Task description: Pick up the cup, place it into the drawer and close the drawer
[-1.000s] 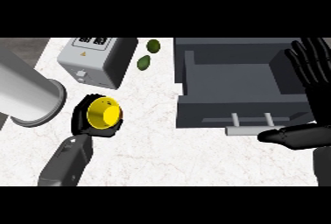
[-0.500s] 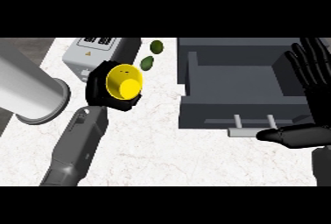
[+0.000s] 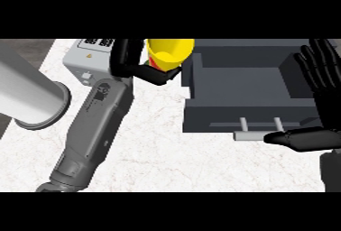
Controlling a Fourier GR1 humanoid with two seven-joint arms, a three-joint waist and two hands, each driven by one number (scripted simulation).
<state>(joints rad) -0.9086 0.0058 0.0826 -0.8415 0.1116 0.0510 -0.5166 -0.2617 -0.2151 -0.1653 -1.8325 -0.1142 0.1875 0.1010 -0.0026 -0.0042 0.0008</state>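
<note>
A yellow cup (image 3: 170,50) is held in my left hand (image 3: 136,63), whose black fingers curl round it at the top of the head view, just left of the open dark grey drawer (image 3: 250,85). The cup's upper part is cut off by the view's top edge. My left forearm (image 3: 93,131) stretches up across the white marble counter. At the right edge my right hand (image 3: 320,90) rests open, fingers up, with its thumb lying next to the drawer's handle (image 3: 256,131).
A grey toaster-like appliance (image 3: 90,58) stands at the back left, partly behind my left arm. A large light grey cylinder (image 3: 26,97) lies at the left edge. White counter (image 3: 173,158) lies in front of the drawer.
My left hand has carried the cup farther away and to the right, up to the drawer's left wall. The view has shifted a little. The right hand has stayed in place.
</note>
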